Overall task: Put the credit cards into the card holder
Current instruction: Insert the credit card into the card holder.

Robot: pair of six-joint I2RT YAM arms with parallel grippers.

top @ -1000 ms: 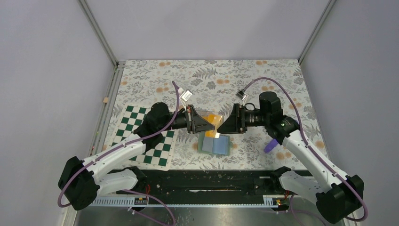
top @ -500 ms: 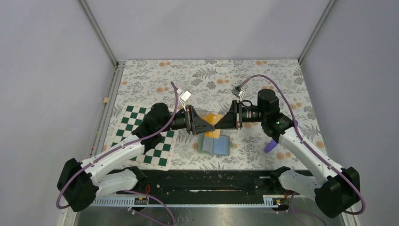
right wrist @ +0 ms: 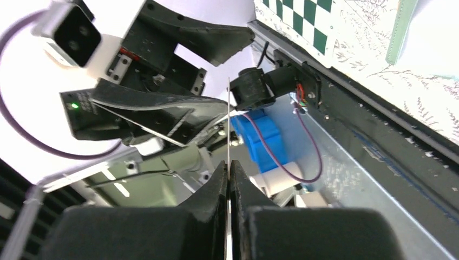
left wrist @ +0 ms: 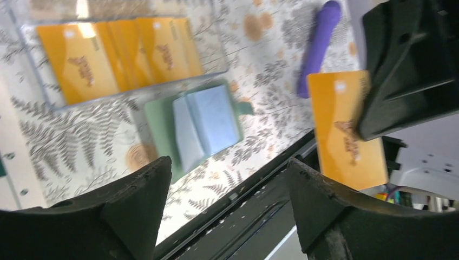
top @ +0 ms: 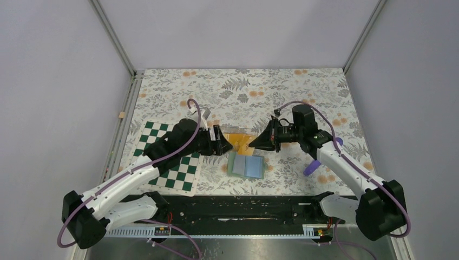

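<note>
Left wrist view shows one credit card [left wrist: 346,130] orange-yellow and face-on, its long axis running nearly up and down the picture with the top leaning a little left, a small white mark near its upper end. The right hand [left wrist: 411,70] is clenched on its right-side long edge. In the right wrist view the same credit card [right wrist: 229,124] is seen edge-on, a thin line rising straight out from between the pressed-together fingertips of the right hand [right wrist: 229,176]. The left hand [left wrist: 227,168] is released, its two fingers spread wide with nothing between them, and the gripped card hangs just beyond its right finger, clear of it. Ahead of the left hand the card holder [left wrist: 203,127] lies open and flat, green outside with pale blue flaps. Farther out from that hand a clear tray [left wrist: 212,43] holds the remaining credit cards [left wrist: 119,54], overlapping in a row, their long axes running up and down the picture. A purple object [left wrist: 319,49] lies beyond the gripped card. From the top external view the left hand [top: 223,142] and right hand [top: 253,144] face each other, near but apart, with the tray [top: 238,130] between them and the card holder [top: 247,166] just nearer the bases. A green-and-white chequered board [top: 181,174] lies under the left arm. The tabletop [top: 243,92] wears a cloth of grey ferns and orange flowers. Plain pale grey walls [top: 238,32] close it in, with metal posts [top: 113,38] at the corners.
</note>
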